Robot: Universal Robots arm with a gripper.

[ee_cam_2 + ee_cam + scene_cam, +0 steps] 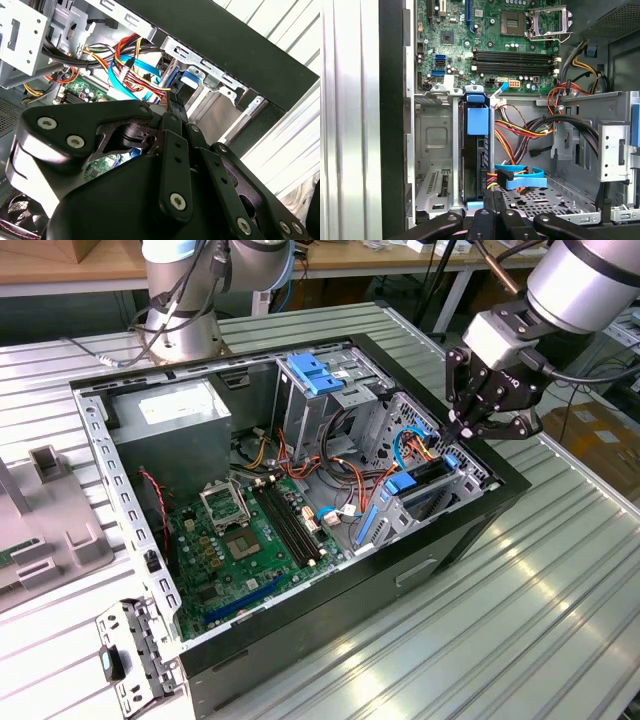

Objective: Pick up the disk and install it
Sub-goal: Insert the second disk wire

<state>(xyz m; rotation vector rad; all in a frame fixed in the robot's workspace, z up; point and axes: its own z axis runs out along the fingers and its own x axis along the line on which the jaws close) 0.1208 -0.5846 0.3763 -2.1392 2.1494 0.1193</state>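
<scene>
pincer (pixel 492 212) above seated disk (pixel 472 165)

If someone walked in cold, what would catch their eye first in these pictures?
An open black desktop computer case lying on a ribbed metal table, green motherboard exposed. The black gripper hangs over the drive bay at the exterior view's right, where the blue-railed black disk sits slotted in.

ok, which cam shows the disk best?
First wrist view: the disk stands edge-on in its bay, blue tab facing the camera. The exterior view shows its blue rails beside the pincer. In the second wrist view, linkage blocks most of it.
</scene>
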